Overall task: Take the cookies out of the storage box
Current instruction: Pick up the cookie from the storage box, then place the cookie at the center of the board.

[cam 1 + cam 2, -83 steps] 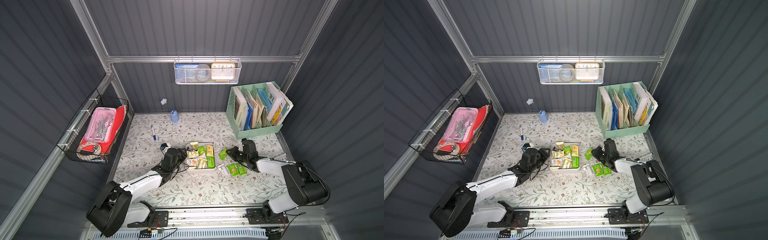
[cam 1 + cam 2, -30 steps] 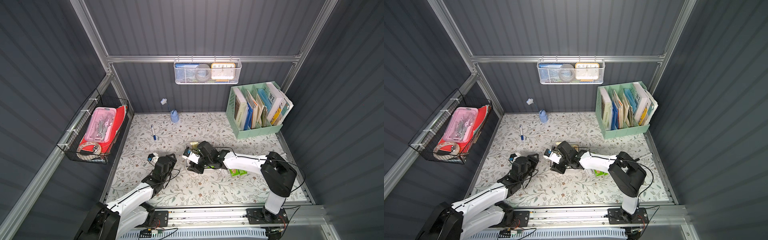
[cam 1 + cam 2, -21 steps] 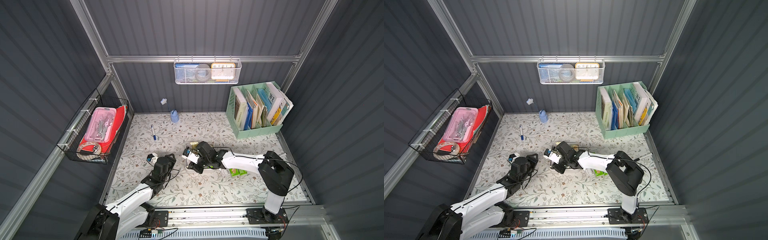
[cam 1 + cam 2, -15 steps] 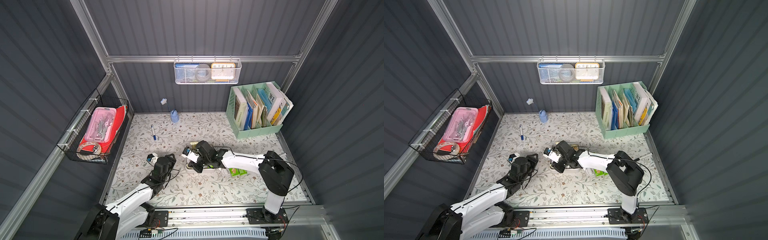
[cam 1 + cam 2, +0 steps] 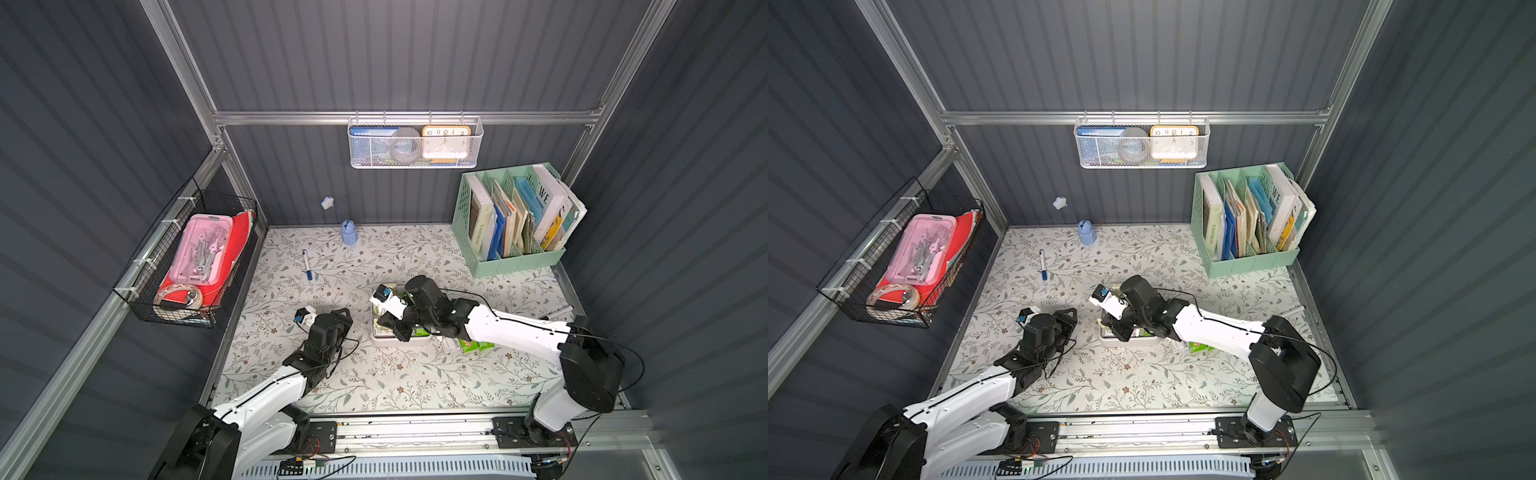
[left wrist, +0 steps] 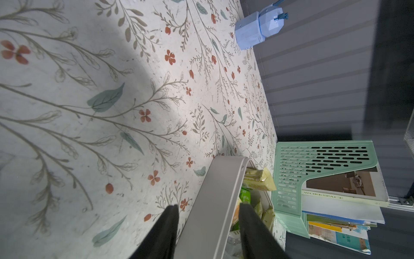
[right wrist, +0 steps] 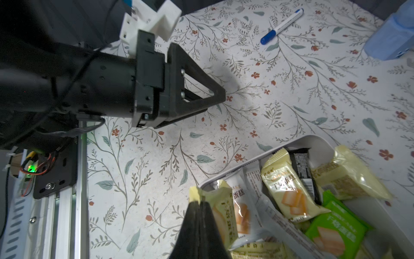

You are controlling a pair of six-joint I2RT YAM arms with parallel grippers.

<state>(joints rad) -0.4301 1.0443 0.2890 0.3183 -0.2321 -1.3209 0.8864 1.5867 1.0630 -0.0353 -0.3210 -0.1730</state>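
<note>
Now | right gripper (image 7: 200,203) newly pinched on pale-yellow cookie packet (image 7: 224,207) | left gripper (image 6: 208,205) unchanged, jaws apart

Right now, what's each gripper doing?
Left gripper: open, empty, short of the box.
Right gripper: shut on a yellow packet, at its edge.

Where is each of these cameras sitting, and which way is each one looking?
Top views: twin cameras high overhead, looking down on the floral table; both arms show, with left gripper and right gripper.
Left wrist: on the left arm, looking low across the table toward the green file holder; its two black fingers show, apart.
Right wrist: on the right arm, looking down into the storage box; its shut fingers pinch a pale yellow packet.
Shared: both wrist views show the storage box.
</note>
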